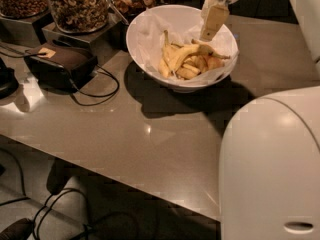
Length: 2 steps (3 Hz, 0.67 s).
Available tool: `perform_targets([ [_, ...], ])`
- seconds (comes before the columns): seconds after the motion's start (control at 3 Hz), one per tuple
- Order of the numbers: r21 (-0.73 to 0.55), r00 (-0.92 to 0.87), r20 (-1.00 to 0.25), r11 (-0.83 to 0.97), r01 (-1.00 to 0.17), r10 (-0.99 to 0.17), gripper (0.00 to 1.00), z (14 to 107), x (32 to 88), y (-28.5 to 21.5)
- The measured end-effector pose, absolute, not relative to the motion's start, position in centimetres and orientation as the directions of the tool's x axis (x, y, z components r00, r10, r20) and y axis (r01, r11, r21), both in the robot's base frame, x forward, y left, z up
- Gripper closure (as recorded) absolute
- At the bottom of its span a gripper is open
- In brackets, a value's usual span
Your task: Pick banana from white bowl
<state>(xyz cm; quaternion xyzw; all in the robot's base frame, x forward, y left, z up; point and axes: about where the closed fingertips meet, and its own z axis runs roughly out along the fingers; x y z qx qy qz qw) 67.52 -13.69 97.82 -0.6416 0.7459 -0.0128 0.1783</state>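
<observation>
The white bowl (134, 46), lined with crumpled white paper, stands at the back of the grey table. Several yellow bananas lie in a pile in it. The longest, plump banana (184, 54) lies on top, slanting from the lower left up to the right. My gripper (209, 34) hangs from the top of the view over the right half of the bowl. Its tip is just above the banana's right end. I cannot tell whether it touches the banana.
Glass jars of nuts (80, 4) stand on steel bases at the back left. A black box (62, 64) with a looping cable sits left of the bowl. My white body (270, 169) fills the lower right. The table's front edge (125, 184) runs diagonally, with cables on the floor below.
</observation>
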Motion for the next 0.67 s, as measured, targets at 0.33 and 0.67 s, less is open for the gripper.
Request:
perform_targets([
  [0.33, -0.236, -0.103, -0.227, 0.157, -0.959, -0.968, 0.40, 97.0, 67.5, -13.2],
  [0.67, -0.220, -0.089, -0.183, 0.129, -0.967, -0.979, 0.40, 95.7, 67.3, -12.5],
])
